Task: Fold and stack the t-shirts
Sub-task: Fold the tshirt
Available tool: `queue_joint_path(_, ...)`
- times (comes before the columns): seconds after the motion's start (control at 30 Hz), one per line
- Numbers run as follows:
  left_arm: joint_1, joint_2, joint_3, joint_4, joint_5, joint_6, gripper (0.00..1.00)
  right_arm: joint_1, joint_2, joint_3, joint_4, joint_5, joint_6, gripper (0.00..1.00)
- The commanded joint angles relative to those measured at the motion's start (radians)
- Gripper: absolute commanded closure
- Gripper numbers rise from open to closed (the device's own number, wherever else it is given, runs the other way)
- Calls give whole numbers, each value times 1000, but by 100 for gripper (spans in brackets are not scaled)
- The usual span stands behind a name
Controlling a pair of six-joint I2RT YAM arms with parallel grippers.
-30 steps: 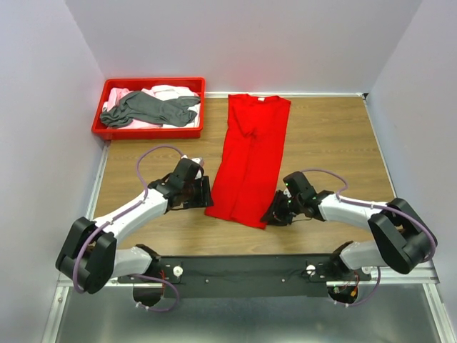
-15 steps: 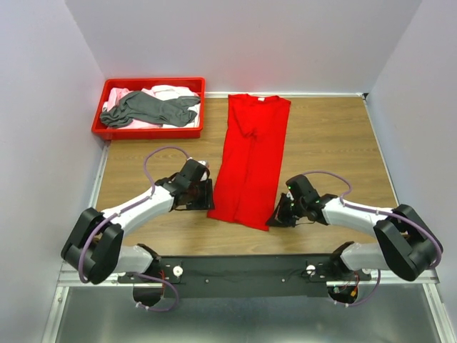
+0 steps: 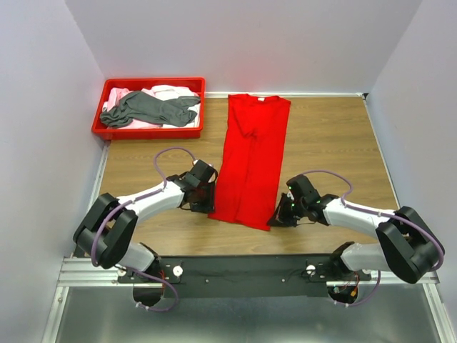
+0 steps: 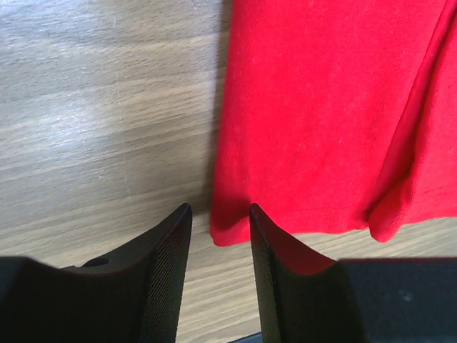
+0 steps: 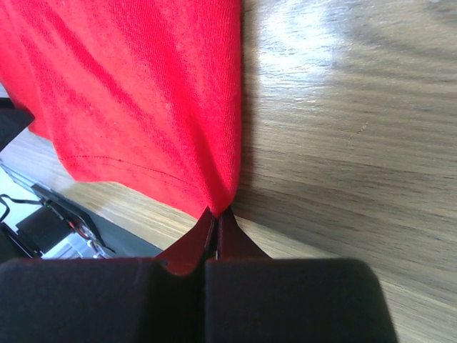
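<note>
the red t-shirt (image 3: 251, 161) lies flat on the wooden table (image 3: 335, 143), folded long and thin, with its neck at the far end and its bottom hem near the arms. a moment ago the right gripper (image 5: 216, 214) had its jaws apart beside the near right corner of the hem. now they are pressed together and they pinch that corner, with a little bit of red cloth caught between the tips. the left gripper (image 4: 220, 218) has come down toward the table, and now it sits right at the near left corner of the hem. its jaws are not as wide as they were, but there is a gap between them. the corner of the cloth lies in that gap, not squeezed yet. the shirt itself has hardly moved. i think this means the arms are getting ready to lift the near end and fold it over toward the neck. one corner is caught and the other is about to be. the left jaws need to close on the cloth before any lifting, or the shirt will go up crooked. far off in the left corner, the red tray (image 3: 148, 133) holds a dark grey t-shirt (image 3: 146, 108) on top of pale pink and white t-shirts (image 3: 171, 91), all in a heap. they wait for their turn, so the job is only just started.
</note>
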Motion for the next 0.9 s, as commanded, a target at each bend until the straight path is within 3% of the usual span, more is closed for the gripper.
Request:
queue_joint_path(0.0,-28,40,-2,-21,-46,-22,56,9,-15,0,-34,38,-18,99)
queue_joint_path(0.4,-112,99,7,-56,-78,-71,65,9,-32,8,-34,33,-24,99)
queue_joint_path(0.5,-112,90,10,-82,-93,-76,77,9,-44,9,-38,32,-36,99)
queue_joint_path(0.53,-114,77,10,-96,-92,-78,88,9,-49,8,-44,29,-41,99)
queue_joint_path(0.6,-123,34,4,-129,-92,-90,98,9,-70,4,-76,18,-57,99)
queue_joint_path(0.77,-229,-104,-20,-231,-64,-180,100,21,-145,29,-280,-25,-134,99)
queue_joint_path(0.87,-384,-179,-56,-254,36,-287,100,52,-251,44,-499,-26,-148,99)
